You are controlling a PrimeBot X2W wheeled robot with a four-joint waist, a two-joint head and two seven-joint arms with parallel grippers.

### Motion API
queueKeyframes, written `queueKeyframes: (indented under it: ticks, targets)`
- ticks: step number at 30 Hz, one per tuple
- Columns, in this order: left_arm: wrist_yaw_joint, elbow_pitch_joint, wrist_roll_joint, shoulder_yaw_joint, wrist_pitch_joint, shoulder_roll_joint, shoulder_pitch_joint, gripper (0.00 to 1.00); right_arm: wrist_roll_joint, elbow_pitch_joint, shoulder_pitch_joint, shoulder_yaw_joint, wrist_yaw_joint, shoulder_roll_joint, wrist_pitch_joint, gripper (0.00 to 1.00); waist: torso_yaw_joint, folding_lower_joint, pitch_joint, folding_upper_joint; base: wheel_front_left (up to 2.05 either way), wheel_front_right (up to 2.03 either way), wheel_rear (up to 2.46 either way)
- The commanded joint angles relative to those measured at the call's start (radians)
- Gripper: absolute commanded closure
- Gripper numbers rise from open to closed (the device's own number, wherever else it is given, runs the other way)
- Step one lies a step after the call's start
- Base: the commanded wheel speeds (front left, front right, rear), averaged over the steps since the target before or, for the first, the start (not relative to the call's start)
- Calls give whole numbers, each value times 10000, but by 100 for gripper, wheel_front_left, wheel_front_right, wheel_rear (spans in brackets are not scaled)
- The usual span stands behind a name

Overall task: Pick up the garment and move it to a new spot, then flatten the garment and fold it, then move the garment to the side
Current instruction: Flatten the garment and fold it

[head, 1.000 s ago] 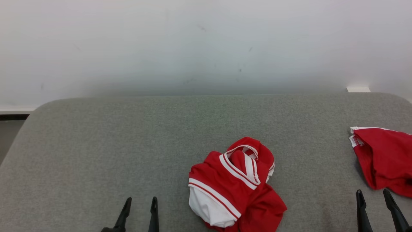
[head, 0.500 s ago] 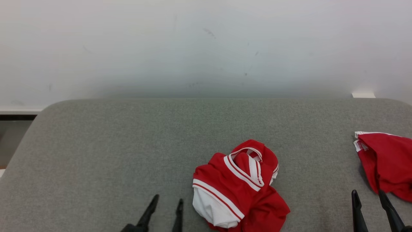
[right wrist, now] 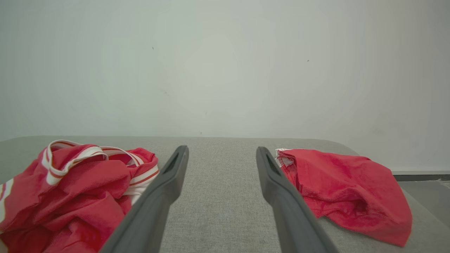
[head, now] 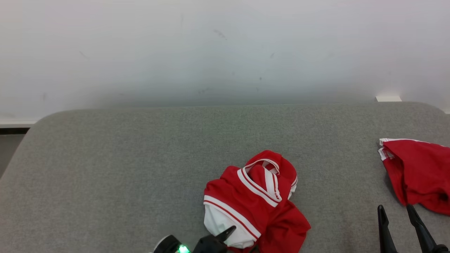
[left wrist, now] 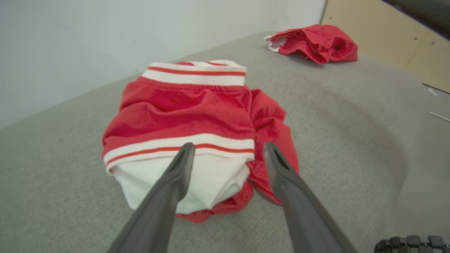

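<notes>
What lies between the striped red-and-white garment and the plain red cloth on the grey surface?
The stretch is bare grey surface, seen in the head view between the striped garment and the red cloth.

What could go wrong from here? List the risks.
1. The open left gripper is lined up on the white fold of the crumpled garment; closing there may pinch several layers, so it lifts as a bundle.
2. The second red garment lies close beside the open right gripper; a reach could snag it instead.
</notes>
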Motion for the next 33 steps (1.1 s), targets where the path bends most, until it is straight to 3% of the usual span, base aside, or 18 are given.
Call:
queueKeyframes:
  ticks: [1,13,14,15,16,17,22,25,29,33]
  targets:
    - [-18,374,-95,-140,34,-34,-123,0,131,-19,-59,54,-28,28,11,0,-116,0,57,-1,0,0,0]
    - [636,2858,140,-423,-1052,-407,-1050,0,419,167,-123,298,-28,38,11,0,-502,0,173,-1,0,0,0]
    - [721,3050,24,-366,-1152,-426,-1108,18,428,174,-144,302,-28,31,11,0,-529,0,179,-1,0,0,0]
    - [764,3201,-68,-355,-1236,-441,-1176,58,435,178,-154,307,-28,24,11,0,-552,0,180,-1,0,0,0]
    - [840,3359,-80,-383,-1298,-467,-1265,86,434,175,-154,308,-28,22,11,0,-571,0,181,-1,0,0,0]
    - [841,3510,-171,-389,-1360,-488,-1306,100,431,170,-155,298,-28,23,11,0,-585,0,182,-1,0,0,0]
    - [966,3678,-1115,-23,-1795,-536,-1600,100,434,155,-135,213,-28,22,11,0,-635,0,171,-1,0,0,0]
    - [1006,3148,-2273,496,-1878,-550,-1979,100,412,145,-92,151,-28,35,11,0,-614,0,150,-1,0,0,0]
    - [1142,2314,-3405,1265,-1340,-555,-3135,100,364,148,-31,120,-28,59,11,0,-514,0,95,-1,0,0,0]
    - [1210,1900,-3628,1845,-737,-151,-4391,100,329,170,-63,192,-28,85,11,0,-496,0,53,-1,0,0,0]
